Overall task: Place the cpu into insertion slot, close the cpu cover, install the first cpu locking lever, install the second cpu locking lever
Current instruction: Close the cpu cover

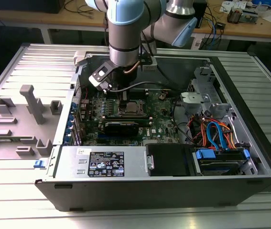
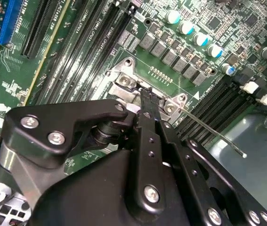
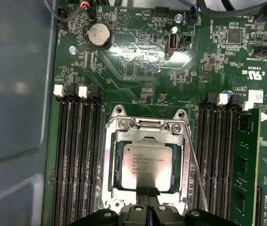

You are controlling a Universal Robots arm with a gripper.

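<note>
Hanging low in the exterior view, the jaws stand over the socket [image 1: 131,109]. Second wrist view: jaws clenched, empty, tips at the socket's edge; a loose lever [image 2: 213,134] juts beside them. First wrist view: chip [image 3: 146,165] seated just ahead of the tips, cover [image 3: 109,165] down around it. Likely trouble: tips skidding onto the chip, or the lever springing back.

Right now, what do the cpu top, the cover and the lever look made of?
The cpu: dull grey metal top, matte, softly reflecting light. The cover: thin silvery sheet metal, probably steel, glinting at its edges. The lever: thin bare metal wire, likely steel, with a bright sheen along it.
</note>
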